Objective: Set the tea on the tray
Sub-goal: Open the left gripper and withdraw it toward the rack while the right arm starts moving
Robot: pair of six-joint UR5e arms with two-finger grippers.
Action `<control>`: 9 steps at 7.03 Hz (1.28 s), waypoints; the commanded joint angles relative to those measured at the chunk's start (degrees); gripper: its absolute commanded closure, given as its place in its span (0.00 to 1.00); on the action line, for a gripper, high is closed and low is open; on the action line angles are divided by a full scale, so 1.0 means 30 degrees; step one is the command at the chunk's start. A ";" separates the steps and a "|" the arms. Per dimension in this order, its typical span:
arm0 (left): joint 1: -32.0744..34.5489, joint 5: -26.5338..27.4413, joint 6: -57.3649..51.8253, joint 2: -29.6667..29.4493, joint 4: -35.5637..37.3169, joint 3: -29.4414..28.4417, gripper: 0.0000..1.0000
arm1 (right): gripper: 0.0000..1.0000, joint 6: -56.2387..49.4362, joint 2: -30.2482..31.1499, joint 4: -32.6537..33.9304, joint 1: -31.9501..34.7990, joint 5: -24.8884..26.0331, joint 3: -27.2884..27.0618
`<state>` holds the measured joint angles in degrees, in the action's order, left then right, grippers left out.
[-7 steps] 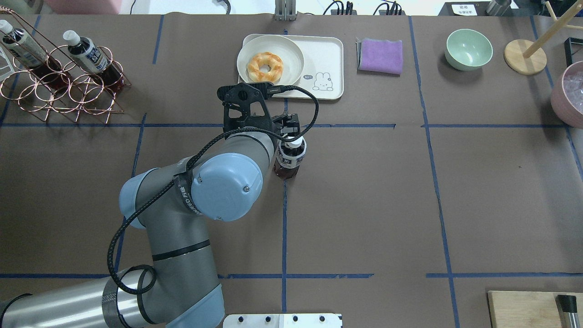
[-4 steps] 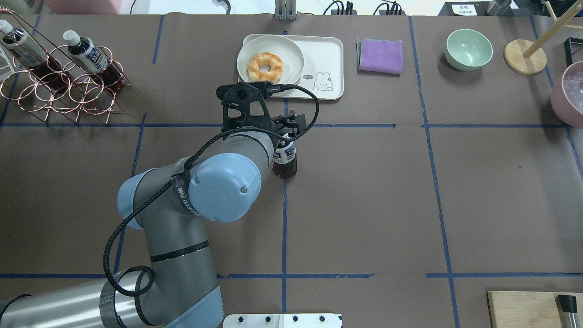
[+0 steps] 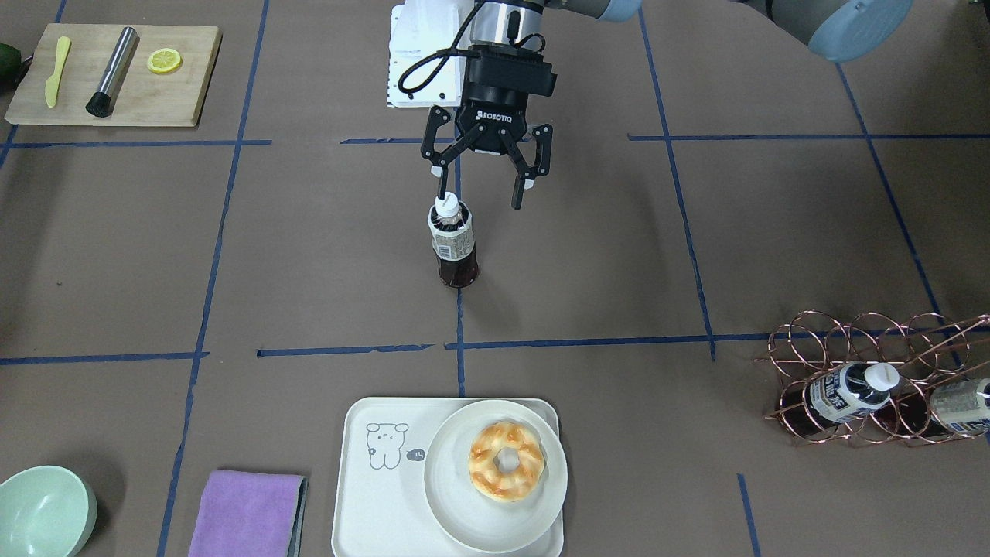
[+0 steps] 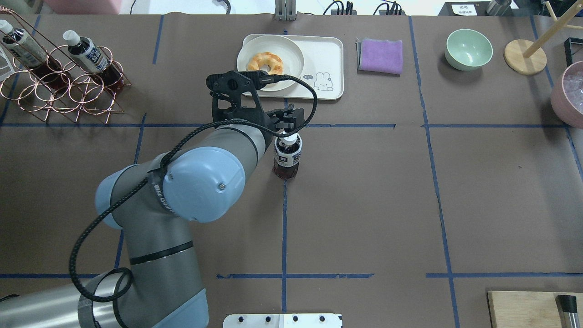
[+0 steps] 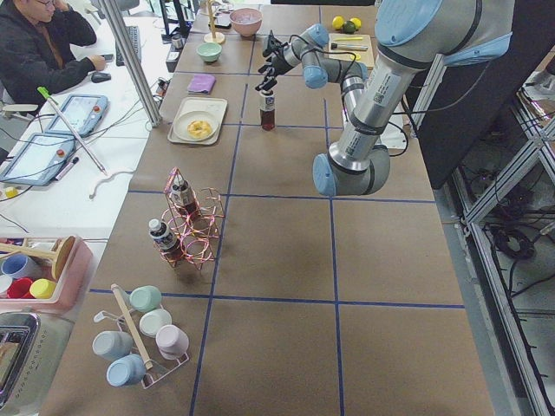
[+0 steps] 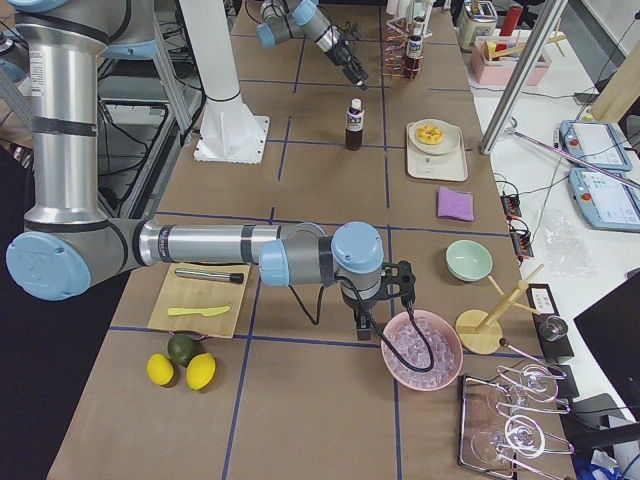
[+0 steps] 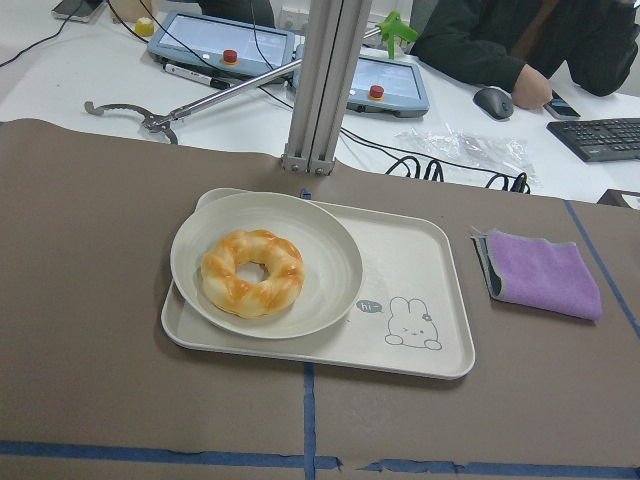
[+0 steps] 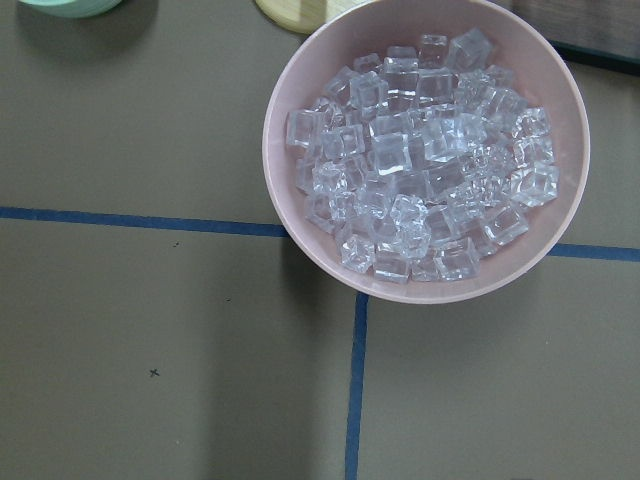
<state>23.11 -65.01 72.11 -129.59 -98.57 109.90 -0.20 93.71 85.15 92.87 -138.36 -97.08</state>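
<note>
Brown-papered table (image 3: 696,425), front view: left claw (image 3: 479,198) spread, poised over the upright tea (image 3: 453,246), one finger beside its cap. Overhead: tea stands on the table, well short of the tray (image 4: 325,57). Right-side view: right claw (image 6: 363,315) beside ice bowl (image 6: 425,352); it is open and empty.

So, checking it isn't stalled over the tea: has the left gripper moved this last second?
Yes. Overhead, the left gripper has shifted toward the tray; its camera bracket now overlaps the plate.
</note>
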 commanded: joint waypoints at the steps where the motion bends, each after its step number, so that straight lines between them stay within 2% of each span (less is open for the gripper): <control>1: 0.1747 -0.3327 -0.0830 0.2663 0.0160 0.2116 0.00 | 0.00 0.1692 -0.0677 -0.0053 -0.0050 -0.0023 -0.0651; 2: 0.2833 -0.5003 -0.2400 0.3463 0.1031 0.2852 0.00 | 0.00 0.2489 -0.0769 -0.0024 -0.0601 0.0006 -0.1410; 4: 0.3486 -0.5254 -0.4046 0.6589 0.1363 0.4463 0.00 | 0.00 0.5556 -0.1964 0.0238 -0.1914 -0.0024 -0.3108; 5: 0.3952 -0.6182 -0.4810 0.7969 0.1334 0.5486 0.00 | 0.00 0.8300 -0.2667 0.0240 -0.3201 0.0238 -0.3929; 6: 0.5262 -0.8773 -0.4934 0.9085 0.1362 0.6250 0.00 | 0.00 1.0183 -0.3747 0.0298 -0.4084 0.0298 -0.4431; 7: 0.6900 -1.1670 -0.6559 1.0633 0.1392 0.6838 0.00 | 0.00 1.1362 -0.4106 0.0762 -0.5166 0.0444 -0.5132; 8: 0.8540 -1.3381 -0.8403 1.2186 0.1421 0.6989 0.00 | 0.00 1.2534 -0.5502 0.2275 -0.5989 0.1287 -0.5690; 9: 0.9978 -1.4704 -1.0451 1.3217 0.1508 0.6787 0.00 | 0.00 1.3851 -0.7024 0.4698 -0.7041 0.1701 -0.6421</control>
<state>47.69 -103.40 47.52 -94.32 -94.28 130.26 36.59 77.65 92.23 75.40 -135.04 -113.85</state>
